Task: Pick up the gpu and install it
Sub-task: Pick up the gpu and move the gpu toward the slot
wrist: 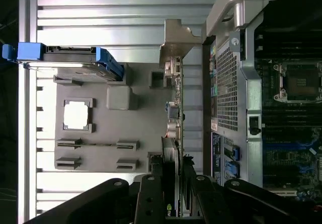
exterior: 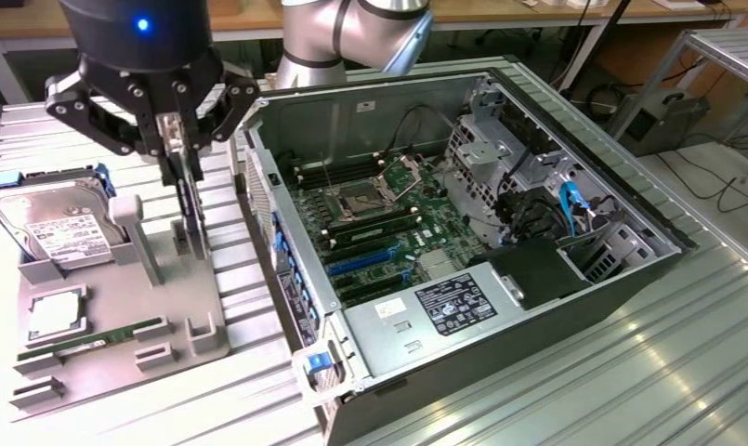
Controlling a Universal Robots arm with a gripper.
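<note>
You're just past the pick-up: your gripper (exterior: 185, 167) is clamped on the gpu (exterior: 194, 223) lifted out of the tray (exterior: 163, 307).

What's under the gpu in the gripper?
Beneath the thin black GPU card, clamped by the black gripper, lies the grey plastic holder tray; the card's lower edge is clear of it.

One gpu (exterior: 190, 216), one hard drive (exterior: 58, 228), one RAM stick (exterior: 95, 339), one processor chip (exterior: 54, 314), one computer case (exterior: 336, 116), one tray (exterior: 132, 293).
</note>
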